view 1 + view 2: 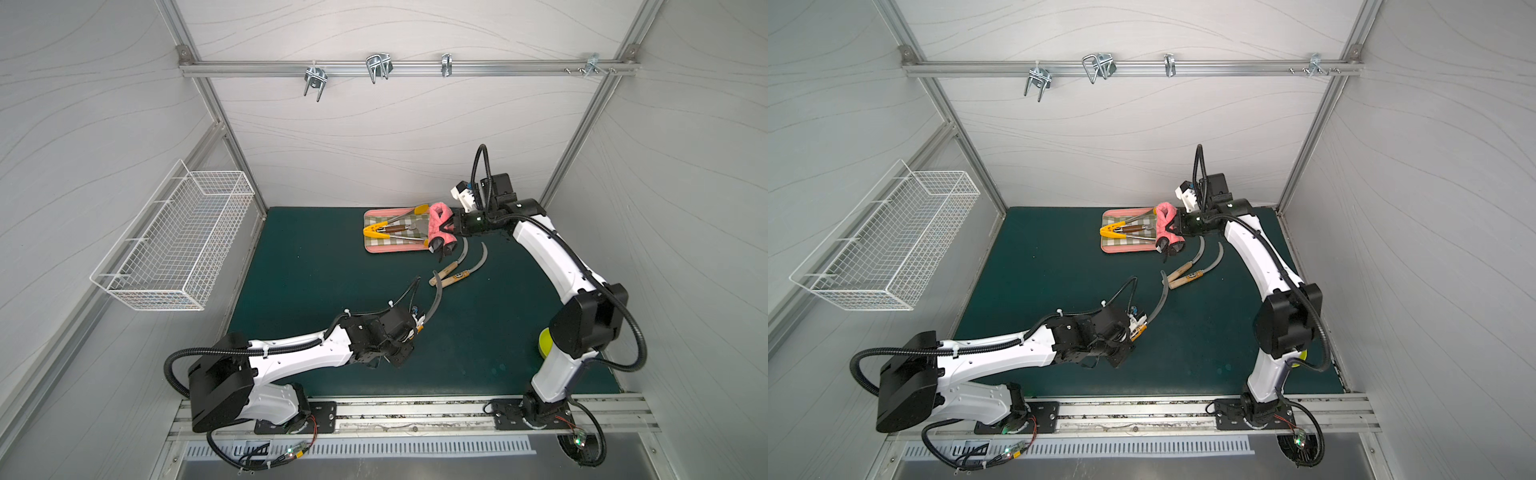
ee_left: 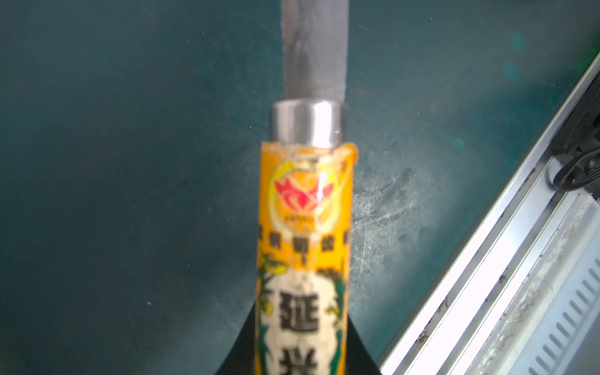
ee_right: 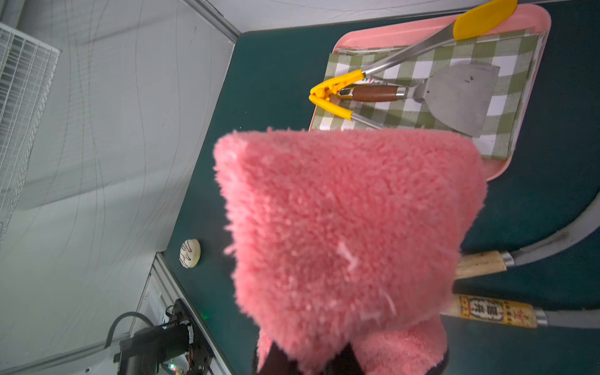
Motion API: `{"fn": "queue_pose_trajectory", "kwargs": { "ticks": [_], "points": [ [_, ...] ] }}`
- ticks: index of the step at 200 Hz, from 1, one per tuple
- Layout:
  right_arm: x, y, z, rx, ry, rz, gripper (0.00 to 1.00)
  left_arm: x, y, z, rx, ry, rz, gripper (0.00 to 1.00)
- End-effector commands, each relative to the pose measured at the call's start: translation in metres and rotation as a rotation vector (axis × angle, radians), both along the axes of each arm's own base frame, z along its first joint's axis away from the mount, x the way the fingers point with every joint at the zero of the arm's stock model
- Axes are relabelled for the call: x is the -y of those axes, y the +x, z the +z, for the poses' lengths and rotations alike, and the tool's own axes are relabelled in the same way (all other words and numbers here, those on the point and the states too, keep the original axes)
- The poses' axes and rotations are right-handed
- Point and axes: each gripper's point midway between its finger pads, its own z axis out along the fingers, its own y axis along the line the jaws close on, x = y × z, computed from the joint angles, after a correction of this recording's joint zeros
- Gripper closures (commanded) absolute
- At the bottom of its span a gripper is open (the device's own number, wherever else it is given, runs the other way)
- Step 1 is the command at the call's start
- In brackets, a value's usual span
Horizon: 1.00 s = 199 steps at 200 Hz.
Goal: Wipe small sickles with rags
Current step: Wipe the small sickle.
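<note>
In both top views the tray [image 1: 376, 249] holds tongs [image 1: 376, 229] and a spatula [image 1: 399, 227]; the right tool [image 1: 449, 226], clamped on the rag [image 1: 436, 216], hangs at its edge; a plain sickle [image 1: 446, 272] and a labelled sickle [image 1: 459, 275] lie on the surface [image 1: 311, 270] beside it; the left tool [image 1: 417, 327] grips a third sickle [image 1: 436, 297] by the handle. Left wrist: that labelled handle [image 2: 305, 211]; right wrist: rag [image 3: 350, 227] before the tray [image 3: 501, 167].

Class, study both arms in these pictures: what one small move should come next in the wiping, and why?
Probably the right gripper should carry its pink fuzzy rag toward the curved grey blade of the small sickle. The left gripper is shut on that sickle's orange-labelled wooden handle, blade exposed, while the rag sits well apart, near the pink-rimmed checked tray.
</note>
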Motion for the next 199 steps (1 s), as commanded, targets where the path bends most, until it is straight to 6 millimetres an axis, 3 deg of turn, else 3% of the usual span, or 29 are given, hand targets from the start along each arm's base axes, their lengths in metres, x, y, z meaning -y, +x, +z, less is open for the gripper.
{"fn": "queue_pose_trajectory", "kwargs": {
  "ticks": [1, 82, 155, 199],
  "points": [
    [0.009, -0.017, -0.006, 0.023, -0.054, 0.040, 1.00, 0.013, 0.009, 0.022, 0.057, -0.090, 0.013, 1.00],
    [0.014, -0.038, -0.038, -0.008, -0.129, 0.122, 1.00, 0.006, 0.013, 0.027, 0.086, -0.085, 0.042, 1.00],
    [-0.030, -0.086, -0.049, -0.023, -0.077, 0.318, 1.00, 0.011, 0.020, 0.027, 0.096, -0.084, 0.044, 1.00],
    [-0.039, -0.107, -0.058, -0.067, -0.036, 0.344, 1.00, 0.005, 0.030, 0.034, 0.102, -0.119, 0.084, 1.00]
  ]
}}
